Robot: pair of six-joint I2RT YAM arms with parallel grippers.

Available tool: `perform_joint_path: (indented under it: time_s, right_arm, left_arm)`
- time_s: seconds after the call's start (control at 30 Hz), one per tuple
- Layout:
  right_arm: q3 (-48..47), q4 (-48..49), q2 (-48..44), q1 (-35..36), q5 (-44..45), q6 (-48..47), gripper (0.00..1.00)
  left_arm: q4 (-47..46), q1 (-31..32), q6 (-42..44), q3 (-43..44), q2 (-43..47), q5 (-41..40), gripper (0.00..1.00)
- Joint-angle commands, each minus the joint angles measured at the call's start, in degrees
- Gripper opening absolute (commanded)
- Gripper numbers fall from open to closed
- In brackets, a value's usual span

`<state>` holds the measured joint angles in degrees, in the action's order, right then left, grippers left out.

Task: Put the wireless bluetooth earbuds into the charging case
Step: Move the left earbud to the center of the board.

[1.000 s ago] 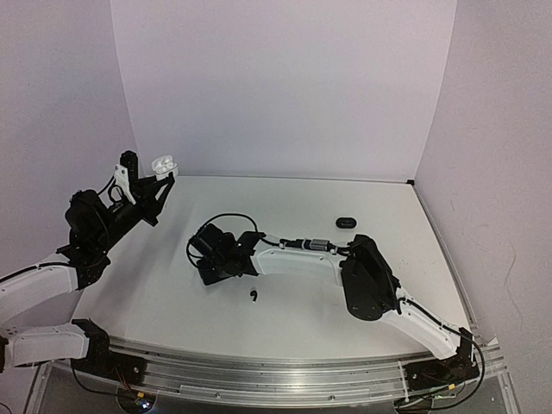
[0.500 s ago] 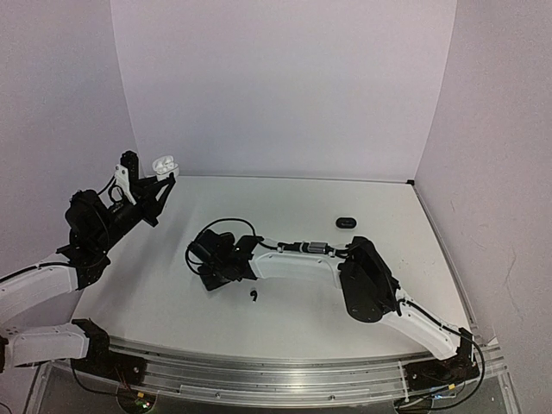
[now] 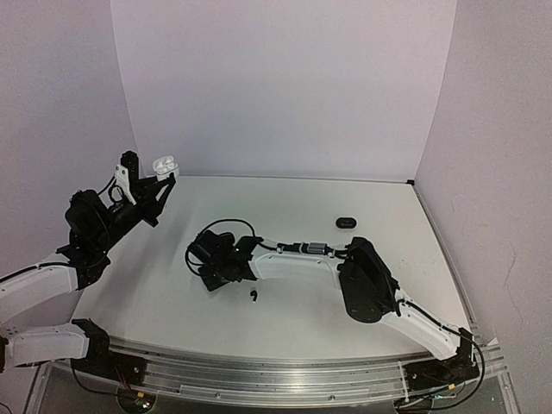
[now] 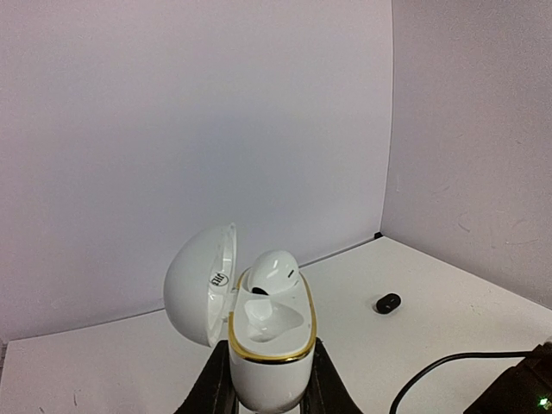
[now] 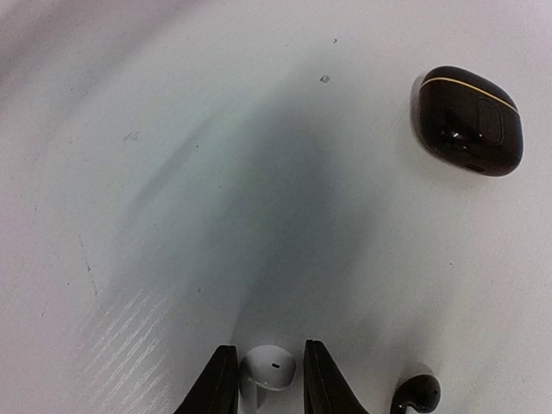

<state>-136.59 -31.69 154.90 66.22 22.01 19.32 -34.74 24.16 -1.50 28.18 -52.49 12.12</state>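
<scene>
The right gripper (image 5: 268, 355) is hanging low over the smooth white table (image 5: 129, 216), near the middle. Its two black fingers are closing around a tiny shiny white plastic earbud (image 5: 269, 369), round on top like a comma. I think the job now is picking this white earbud up and taking it to its case. The bud is slippery and curved, so the fingers should be holding it snugly and going straight up, or it might pop out.

Just to its right, a tiny glossy black curved earbud (image 5: 416, 397) is lying loose on the table. The lift should not be bumping it.

A bit farther off, a shiny black pebble-shaped case (image 5: 470, 121) with a thin gold line is resting shut.

Far away on the left, the left gripper (image 4: 269, 395) is clamping a smooth white egg-shaped charging case (image 4: 269, 362) and holding it up in the air. Its round lid (image 4: 200, 285) is standing open. A gold ring is running around the rim. One seated white bud (image 4: 272, 271) is filling the far hollow, and the near hollow (image 4: 269, 321) is waiting empty. The bud should be going in stem first.
</scene>
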Motion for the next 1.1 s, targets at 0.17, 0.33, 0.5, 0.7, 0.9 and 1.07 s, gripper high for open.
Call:
perform_joint_path:
  time_s: [0.17, 0.33, 0.5, 0.7, 0.9, 1.07]
  right_arm:
    - [7.1, -0.5, -3.4, 1.1, -6.6, -10.6, 0.19]
    - [13.8, -0.1, -7.2, 1.9, -12.1, -14.2, 0.16]
    - [20.6, -0.1, -12.0, 2.8, -19.0, -17.9, 0.16]
    - [30.7, -0.1, -18.2, 3.6, -21.6, -21.7, 0.19]
    - [33.8, -0.3, -20.3, 4.5, -21.6, -21.9, 0.26]
    - [30.5, -1.8, -18.6, 4.7, -20.8, -20.0, 0.37]
  left_arm:
    - [-0.9, -0.4, 0.4, 2.7, 0.9, 0.4, 0.00]
    - [-1.0, -0.6, 0.7, 2.6, 1.1, 0.4, 0.00]
    - [-0.7, -0.9, 0.9, 2.5, 1.4, 0.3, 0.00]
    - [-0.5, -0.9, 1.1, 2.6, 1.4, 0.4, 0.00]
    - [-0.5, -1.0, 0.9, 2.8, 1.0, 0.9, 0.00]
    - [-0.5, -1.0, 0.8, 3.1, 0.9, 1.4, 0.00]
